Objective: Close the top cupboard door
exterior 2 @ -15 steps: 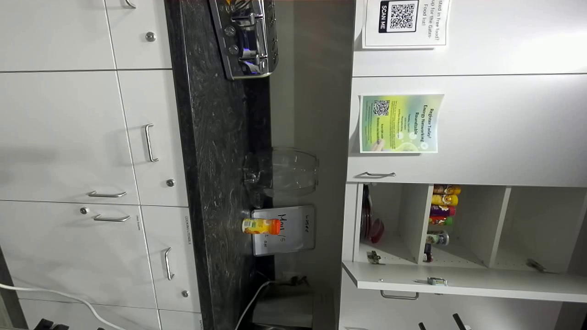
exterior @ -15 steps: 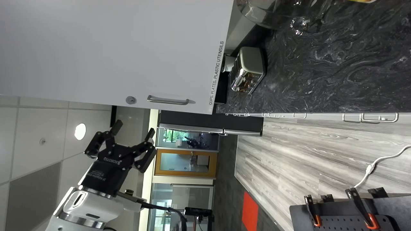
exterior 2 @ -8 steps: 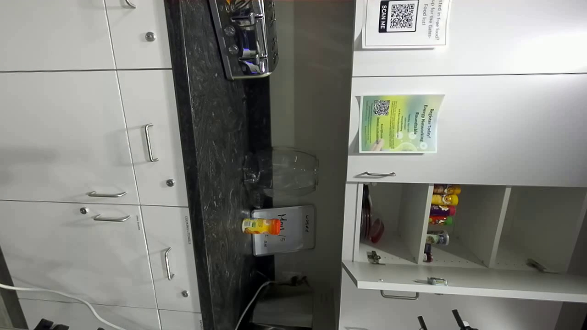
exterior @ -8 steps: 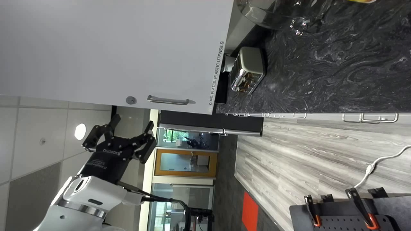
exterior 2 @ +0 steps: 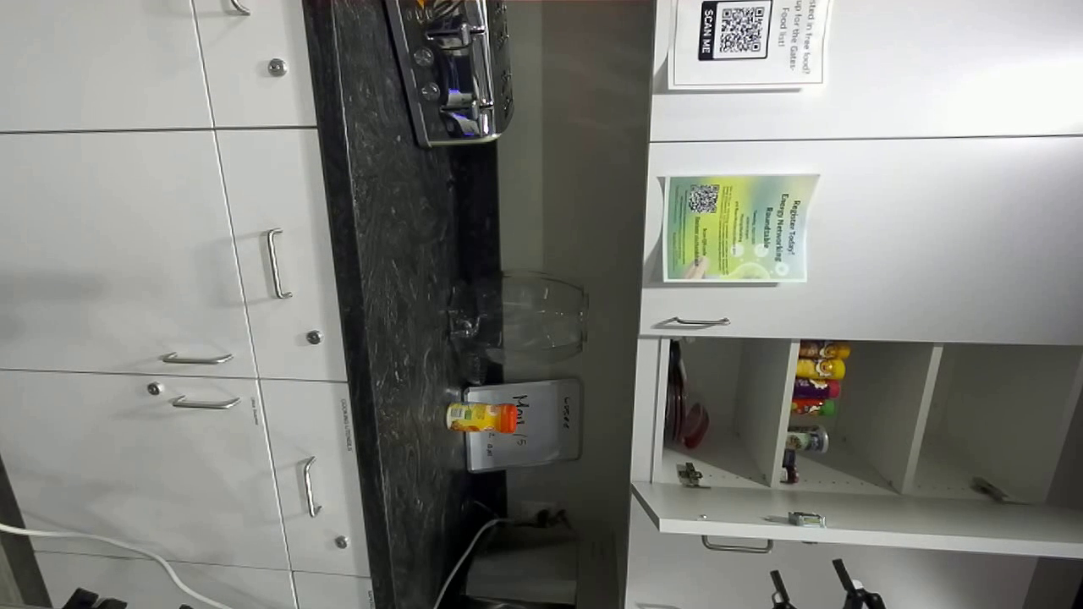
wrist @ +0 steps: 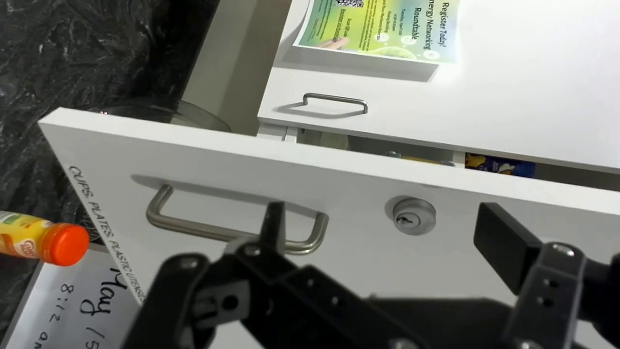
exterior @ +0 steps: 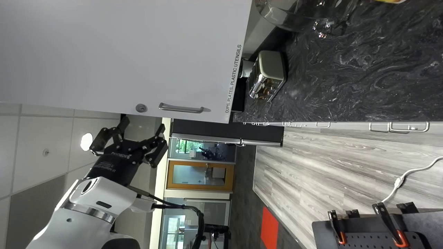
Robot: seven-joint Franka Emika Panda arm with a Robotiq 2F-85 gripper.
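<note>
The top cupboard door is a large white panel that stands open, swung out from its shelves. It shows in both exterior views (exterior: 121, 52) (exterior 2: 854, 524) and in the wrist view (wrist: 348, 252). Its silver bar handle (wrist: 193, 226) and round lock (wrist: 414, 216) are on its outer face. My gripper (exterior: 142, 126) is open and empty, close to the door's free edge on the outer side. It also shows in an exterior view (exterior 2: 808, 573). In the wrist view the gripper (wrist: 382, 208) faces the door, one finger overlapping the handle. I cannot see contact.
A closed neighbouring door (exterior 2: 914, 237) carries a flyer (exterior 2: 736, 228). Bottles (exterior 2: 819, 369) stand on the open cupboard's shelves. Below, the black counter (exterior: 373, 79) holds a toaster (exterior: 271, 65), a glass dispenser (exterior 2: 541, 315), an orange-capped bottle (exterior 2: 482, 417) and a small whiteboard (exterior 2: 550, 448).
My gripper has moved closer to the door, up in one exterior picture and further up from the bottom edge of the other. It has stayed open. The door has not moved.
</note>
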